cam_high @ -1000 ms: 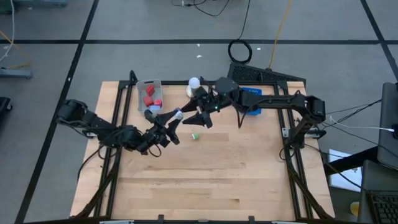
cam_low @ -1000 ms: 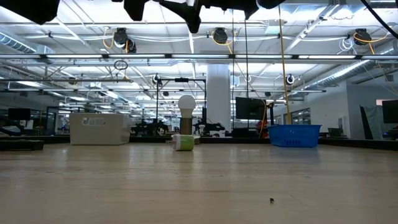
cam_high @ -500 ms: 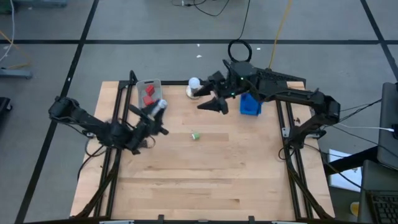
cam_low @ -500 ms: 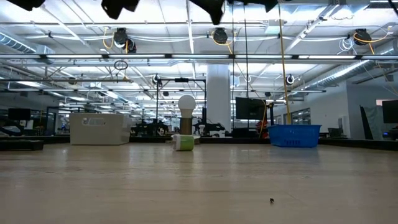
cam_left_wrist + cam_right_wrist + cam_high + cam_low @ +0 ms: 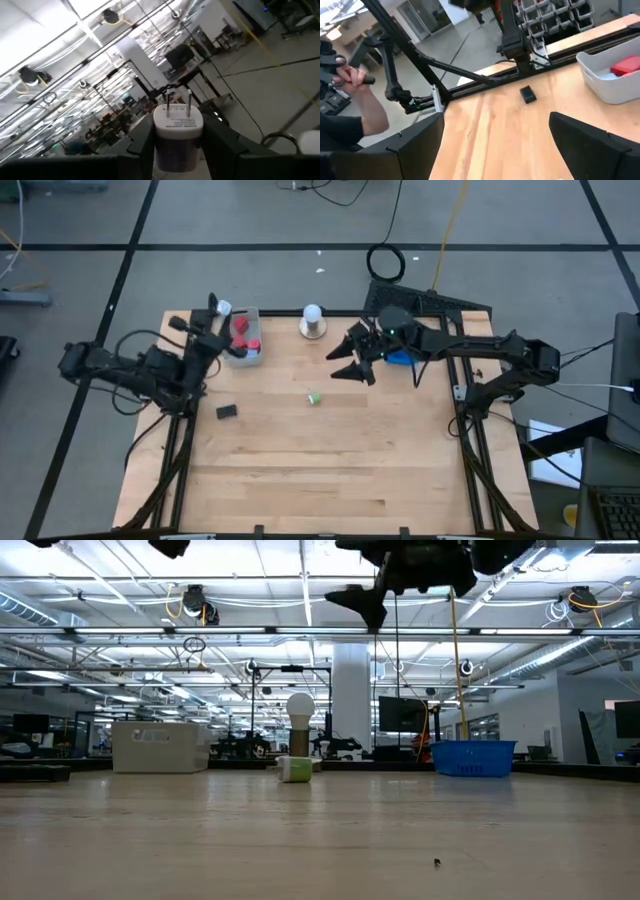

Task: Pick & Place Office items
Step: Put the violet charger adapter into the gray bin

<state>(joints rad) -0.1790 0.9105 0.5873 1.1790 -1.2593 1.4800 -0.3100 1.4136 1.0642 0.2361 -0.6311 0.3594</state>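
The left hand (image 5: 218,313), clamped on a white plug (image 5: 224,308), is now hanging over the grey tray (image 5: 247,356), ready to drop it; the right hand (image 5: 345,360) is waiting apart.

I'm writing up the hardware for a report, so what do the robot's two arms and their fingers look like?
Both arms are black, built from slim jointed links with dark cables looping alongside. The left gripper ends in two dark, flat-sided fingers. The right gripper has two broad, matte black, wedge-shaped fingers, and a small green light glows on its wrist. No markings are legible.
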